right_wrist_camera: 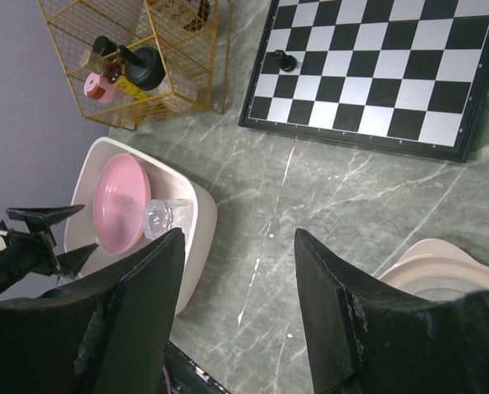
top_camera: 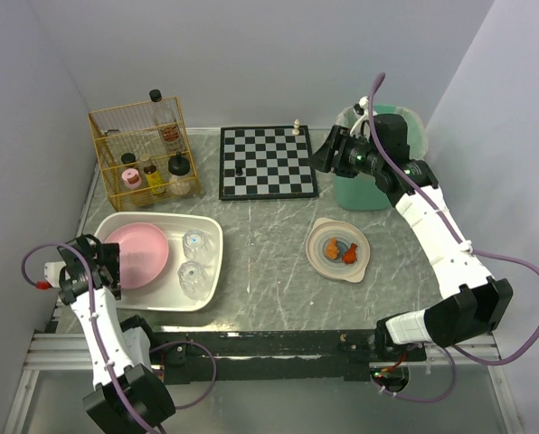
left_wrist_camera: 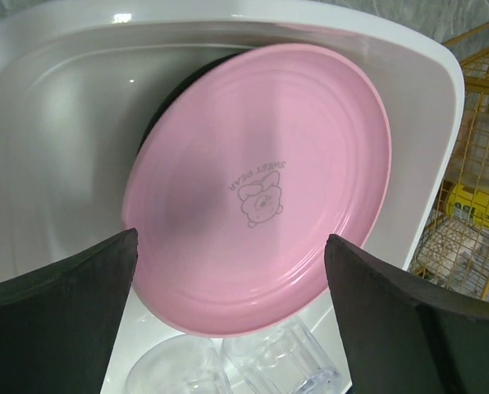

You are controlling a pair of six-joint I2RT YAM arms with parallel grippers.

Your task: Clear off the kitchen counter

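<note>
The kitchen counter [top_camera: 269, 280] is grey marble with whitish veins; it also shows in the right wrist view [right_wrist_camera: 310, 189]. A beige plate [top_camera: 316, 237] with orange food bits [top_camera: 342, 250] lies right of centre. A white tub [top_camera: 213, 262] at the left holds a pink plate [top_camera: 143, 253] and two clear glasses [top_camera: 195, 242]. My left gripper [top_camera: 102, 264] is open and empty over the tub's left end, its jaws wide either side of the pink plate [left_wrist_camera: 253, 164]. My right gripper [top_camera: 326, 154] is open and empty, raised above the far right of the counter.
A black-and-white chessboard [top_camera: 268, 163] with two pieces lies at the back centre. A yellow wire basket [top_camera: 143, 149] of bottles stands at the back left. A green bin [top_camera: 378, 185] stands at the back right, partly behind my right arm. Grey walls close in the sides.
</note>
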